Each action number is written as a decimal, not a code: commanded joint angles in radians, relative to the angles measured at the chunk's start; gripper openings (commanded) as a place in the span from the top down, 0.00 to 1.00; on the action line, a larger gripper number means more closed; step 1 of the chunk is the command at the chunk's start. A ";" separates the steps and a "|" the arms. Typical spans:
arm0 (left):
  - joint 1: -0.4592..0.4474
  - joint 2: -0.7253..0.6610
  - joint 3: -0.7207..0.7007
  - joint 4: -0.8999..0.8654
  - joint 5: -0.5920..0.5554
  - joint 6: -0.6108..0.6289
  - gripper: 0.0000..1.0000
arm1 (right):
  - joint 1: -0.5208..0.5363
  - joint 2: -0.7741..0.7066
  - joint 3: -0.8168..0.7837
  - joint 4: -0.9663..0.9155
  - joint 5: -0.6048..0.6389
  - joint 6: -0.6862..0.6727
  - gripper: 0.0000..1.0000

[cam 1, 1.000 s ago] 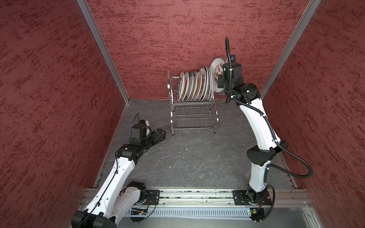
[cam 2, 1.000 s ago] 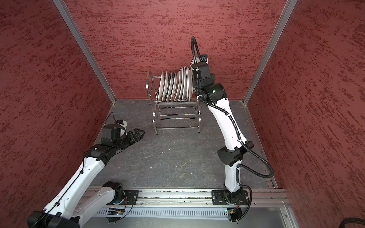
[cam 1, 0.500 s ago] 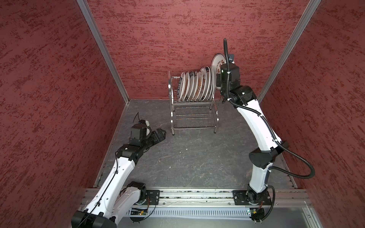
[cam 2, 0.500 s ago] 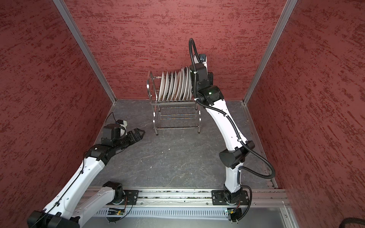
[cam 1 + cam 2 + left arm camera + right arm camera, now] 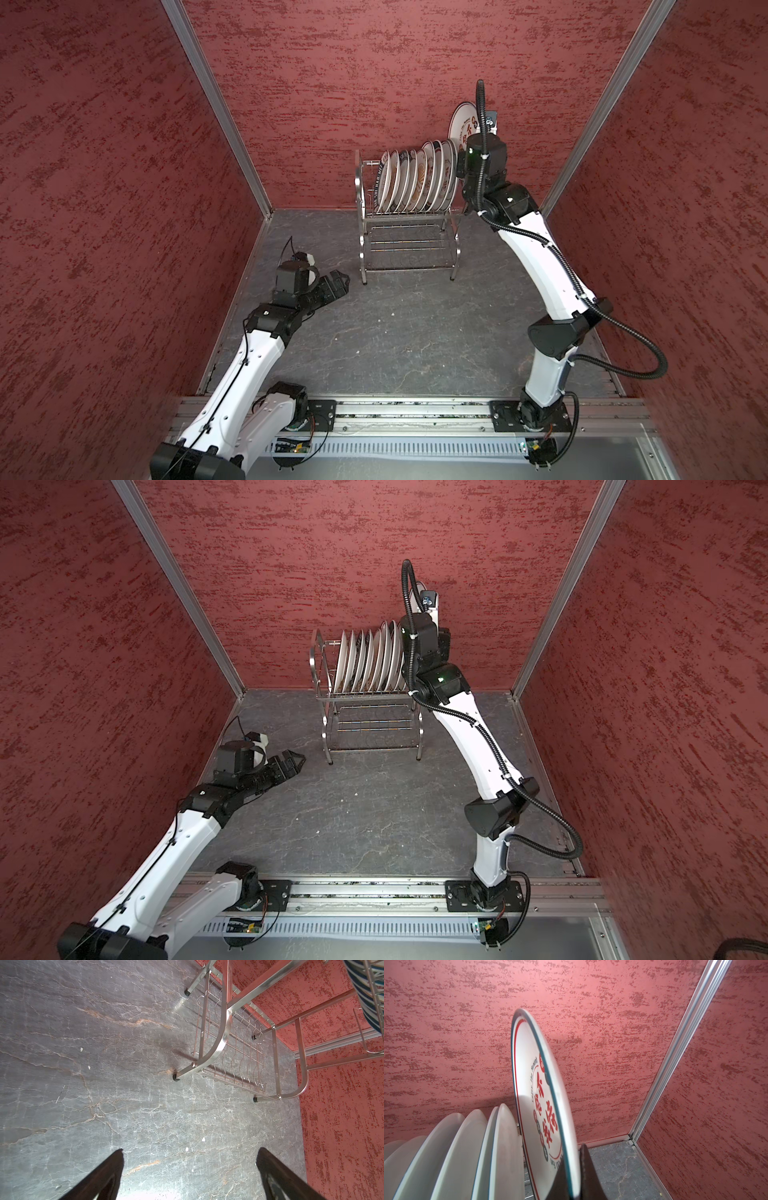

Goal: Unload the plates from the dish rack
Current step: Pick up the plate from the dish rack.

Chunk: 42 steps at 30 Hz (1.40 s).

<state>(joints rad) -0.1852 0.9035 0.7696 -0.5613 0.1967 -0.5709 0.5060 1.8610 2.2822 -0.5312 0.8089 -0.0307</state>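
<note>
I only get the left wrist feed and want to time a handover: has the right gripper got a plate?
Observer: Yes, the right gripper is shut on the rim of a plate printed with red characters.
Operator: Clear of the dish rack?
Observer: It stands higher than the other plates in the rack; its lower edge is hidden.
Operator: Any plates on the table?
Observer: None show there in both top views.

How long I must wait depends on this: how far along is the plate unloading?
Done: nothing shows yet; no plate lies on the dark grey table. In hand: the right pincer is shut on a white round plate with red characters, raised above the row. To do: the row of white plates standing in the shiny steel wire rack; the left pincer is open and empty.
</note>
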 commanded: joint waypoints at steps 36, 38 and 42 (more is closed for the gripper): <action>-0.024 0.002 0.025 0.010 -0.022 0.008 0.00 | -0.018 -0.207 -0.203 0.421 0.176 -0.249 1.00; -0.033 0.002 0.028 0.008 -0.021 0.008 0.00 | -0.020 -0.245 -0.258 0.421 0.185 -0.236 1.00; -0.060 -0.003 0.028 0.010 -0.026 0.008 0.00 | -0.023 -0.342 -0.376 0.373 0.205 -0.174 1.00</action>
<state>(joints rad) -0.2291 0.9043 0.7727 -0.5610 0.1799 -0.5705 0.4911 1.5925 1.9392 -0.1871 0.9771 -0.2485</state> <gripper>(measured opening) 0.996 0.085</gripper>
